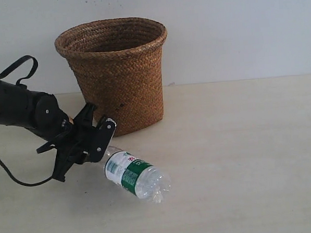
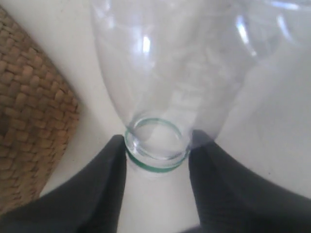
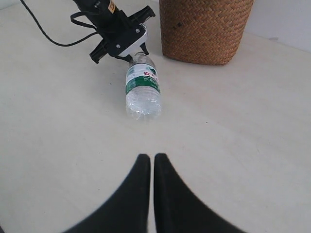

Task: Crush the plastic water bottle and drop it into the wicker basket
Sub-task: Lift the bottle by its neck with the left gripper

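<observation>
My left pincer is closed on the bottle at its open neck. In the left wrist view the two dark fingers press against the green neck ring from either side, with only the width of the neck between them. The bottle lies on its side on the desk, and its body stretches away from this pincer with the base at the far end. It looks round and uncrushed, and the green-and-white label wraps its middle.

The basket stands upright on the desk just behind the left pincer, close beside it but not touching it. The left wrist view shows its woven wall next to one finger. I see only the inner wall near the rim, so I cannot tell what is inside.

My right pincer has its fingers drawn together, leaving a thin slit between the tips. It holds nothing and hangs over bare desk. The bottle lies ahead of it, well apart, with the base end nearest to it, and the basket stands farther off beyond that.
</observation>
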Available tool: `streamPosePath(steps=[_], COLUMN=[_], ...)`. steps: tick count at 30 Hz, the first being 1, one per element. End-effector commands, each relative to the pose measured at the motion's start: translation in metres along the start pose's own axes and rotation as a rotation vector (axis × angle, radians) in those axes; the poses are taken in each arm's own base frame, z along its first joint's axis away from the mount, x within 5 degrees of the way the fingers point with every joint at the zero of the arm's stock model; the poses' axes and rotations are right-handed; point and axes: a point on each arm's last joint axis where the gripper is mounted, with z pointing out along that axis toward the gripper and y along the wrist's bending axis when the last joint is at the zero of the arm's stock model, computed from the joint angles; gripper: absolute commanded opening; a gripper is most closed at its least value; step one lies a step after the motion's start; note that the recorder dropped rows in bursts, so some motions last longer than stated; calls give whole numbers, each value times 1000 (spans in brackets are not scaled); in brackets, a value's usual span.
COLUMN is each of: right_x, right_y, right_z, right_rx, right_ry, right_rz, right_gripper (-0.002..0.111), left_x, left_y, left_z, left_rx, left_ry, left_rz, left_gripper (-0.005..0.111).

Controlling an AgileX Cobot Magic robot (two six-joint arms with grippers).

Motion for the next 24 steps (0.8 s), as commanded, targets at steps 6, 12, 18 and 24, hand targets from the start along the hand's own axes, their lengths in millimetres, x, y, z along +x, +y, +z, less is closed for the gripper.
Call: streamPosePath(steps=[6,12,18,24], right_x=[0,0,0,0], right_y=[0,0,0,0], right_z=[0,0,0,0], right_rx=[-4,-4,-4,-4], right_ry=[-11,-11,-11,-11], right_rz=[-2,-2,-2,-2], right_gripper=[0,0,0,0], left_x=[-4,-10,-35,-37], left_y=[-3,-19,-41,-78], left_z=[-53,-88,-100,-94], left_rx=[191,414,481,605], left_ry=[28,112,129,197], left_rz=[-576,-828,-819,-829], left_gripper=[4,4,4,4])
